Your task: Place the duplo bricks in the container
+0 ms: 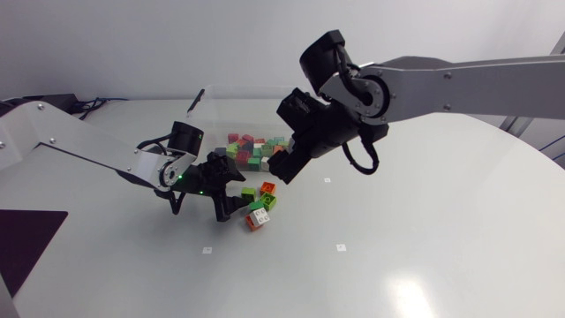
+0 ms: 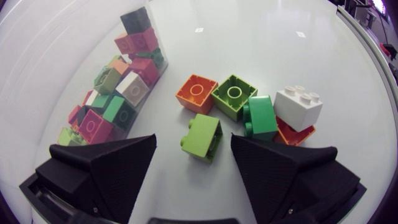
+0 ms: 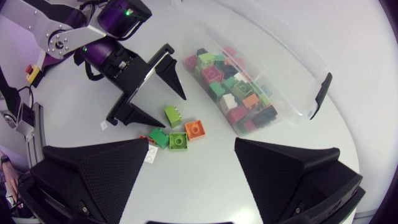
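A clear, thin-walled plastic container (image 3: pixel 292 87) with a black latch on its end sits on a glossy white table (image 1: pixel 424 247). Inside it is a jumbled heap of small moulded plastic bricks in pink, green, white, orange and black.

Six more bricks lie loose on the table just beside the container's long wall. A light green brick (image 2: pixel 204 137) lies on its side, a little apart from the others. Behind it, an orange brick (image 2: pixel 196 93) and a green brick (image 2: pixel 234 96) sit side by side with their hollow undersides up, each showing a round tube. A dark green brick (image 2: pixel 260 117) leans against the green one. A white brick (image 2: pixel 298 107) with round studs rests on a red-orange brick (image 2: pixel 289 134).

The left arm enters from the left and slopes down to the table. The left gripper (image 1: pixel 225 190) is low, its matte black wedge fingers spread, with the light green brick between them untouched.

The right arm reaches past the middle from the right. The right gripper (image 3: pixel 192 146) hangs high above the loose bricks, tilted downward, its fingers wide apart and empty.
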You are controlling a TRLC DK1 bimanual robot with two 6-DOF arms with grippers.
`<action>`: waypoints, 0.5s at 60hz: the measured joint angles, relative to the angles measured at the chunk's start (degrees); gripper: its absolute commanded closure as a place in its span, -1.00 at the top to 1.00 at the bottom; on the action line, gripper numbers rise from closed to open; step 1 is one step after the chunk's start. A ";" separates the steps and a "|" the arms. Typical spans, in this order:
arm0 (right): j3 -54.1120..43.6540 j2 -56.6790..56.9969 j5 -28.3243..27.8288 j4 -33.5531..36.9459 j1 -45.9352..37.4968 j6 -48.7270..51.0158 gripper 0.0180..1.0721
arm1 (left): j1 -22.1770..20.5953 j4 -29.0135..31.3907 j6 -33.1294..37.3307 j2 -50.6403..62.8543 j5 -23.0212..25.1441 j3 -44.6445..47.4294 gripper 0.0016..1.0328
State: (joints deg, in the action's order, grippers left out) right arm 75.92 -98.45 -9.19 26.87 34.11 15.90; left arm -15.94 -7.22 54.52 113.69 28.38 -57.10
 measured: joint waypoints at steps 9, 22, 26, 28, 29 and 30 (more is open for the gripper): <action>-1.86 0.00 0.00 -0.13 0.96 0.42 0.90 | -0.09 0.28 0.00 0.48 1.03 -0.33 -0.30; -2.43 -0.59 -1.22 -0.28 3.30 0.39 0.90 | -0.63 2.29 1.05 0.48 2.91 -0.39 -0.57; -2.43 -1.68 -3.58 -0.13 3.41 0.35 0.90 | -0.63 2.47 1.29 0.31 3.28 -0.37 -0.58; -2.43 -2.38 -4.79 0.11 3.39 0.35 0.90 | -0.63 2.64 1.53 0.11 3.26 -0.22 -0.58; -2.43 -2.67 -5.33 0.17 3.39 0.37 0.90 | -0.63 2.67 1.64 -0.04 3.28 -0.09 -0.58; -2.43 -3.02 -5.90 0.33 3.34 0.35 0.90 | -0.63 2.69 1.70 -0.15 3.28 0.11 -0.58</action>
State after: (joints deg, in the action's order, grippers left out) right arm 73.49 -101.47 -15.09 27.20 37.45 16.25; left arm -16.58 -4.54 56.23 113.54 31.66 -56.99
